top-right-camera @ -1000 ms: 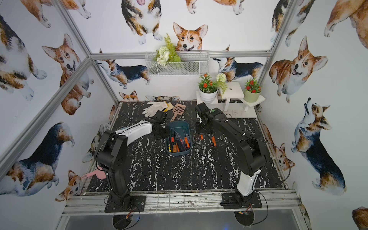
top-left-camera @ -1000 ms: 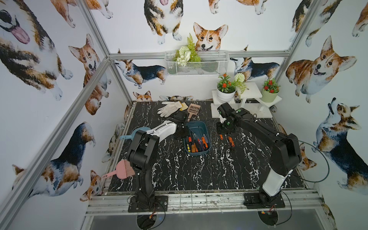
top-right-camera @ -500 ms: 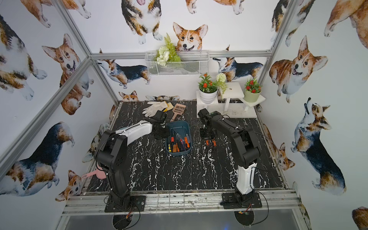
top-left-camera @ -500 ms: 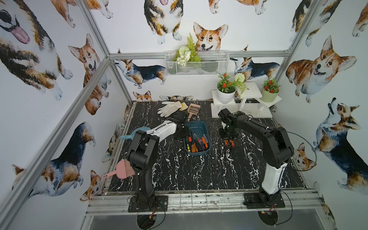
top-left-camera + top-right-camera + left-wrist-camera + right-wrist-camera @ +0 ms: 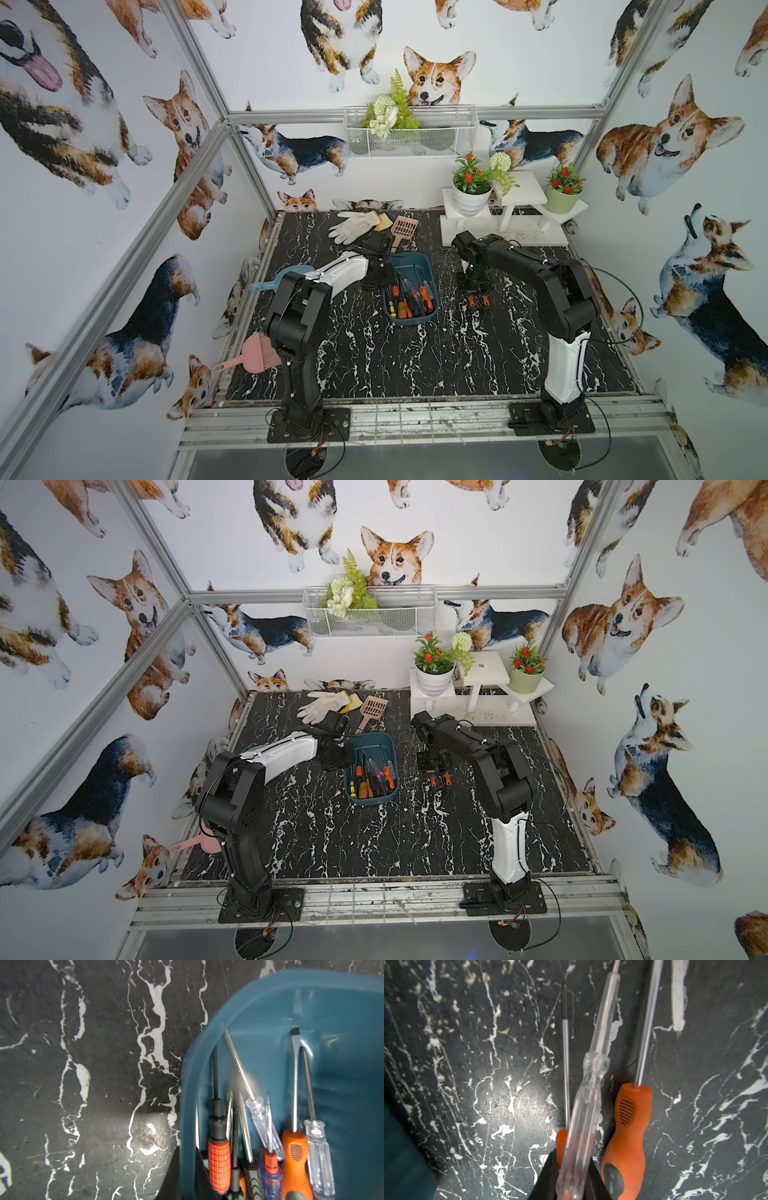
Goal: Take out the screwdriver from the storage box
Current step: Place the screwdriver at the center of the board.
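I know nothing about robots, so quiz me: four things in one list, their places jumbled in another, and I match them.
1 storage box
2 white glove
3 pink brush
4 clear screwdriver

A between the fingers of the right tool
B middle of the table, screwdrivers inside
C table's far end
D table's side edge, beside the left arm

Pairs: 1-B, 2-C, 3-D, 4-A

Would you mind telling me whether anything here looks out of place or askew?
Slightly: the clear screwdriver in the right gripper slants across a small orange screwdriver on the table; nothing looks spilled or damaged.
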You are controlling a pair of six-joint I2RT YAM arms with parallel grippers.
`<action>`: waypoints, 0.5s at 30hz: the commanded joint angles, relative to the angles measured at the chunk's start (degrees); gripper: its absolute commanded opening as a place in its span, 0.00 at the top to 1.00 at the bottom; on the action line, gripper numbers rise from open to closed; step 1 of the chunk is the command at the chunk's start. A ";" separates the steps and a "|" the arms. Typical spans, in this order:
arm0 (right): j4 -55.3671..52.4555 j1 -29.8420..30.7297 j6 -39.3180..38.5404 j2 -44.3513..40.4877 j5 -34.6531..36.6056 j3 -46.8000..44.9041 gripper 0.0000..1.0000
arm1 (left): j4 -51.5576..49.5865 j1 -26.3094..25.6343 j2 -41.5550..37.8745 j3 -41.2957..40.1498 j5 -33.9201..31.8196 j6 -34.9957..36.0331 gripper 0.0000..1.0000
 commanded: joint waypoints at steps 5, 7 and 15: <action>-1.17 -0.08 -0.02 0.73 0.71 0.13 0.66 | -0.71 0.10 -0.01 0.11 0.00 1.02 1.00; -1.17 -0.08 -0.03 0.52 0.66 0.04 0.64 | -0.70 0.10 -0.09 0.01 0.08 0.96 1.00; -0.91 -0.06 0.26 -2.86 0.56 0.30 0.60 | 0.15 0.10 -1.15 -0.71 0.34 0.32 1.00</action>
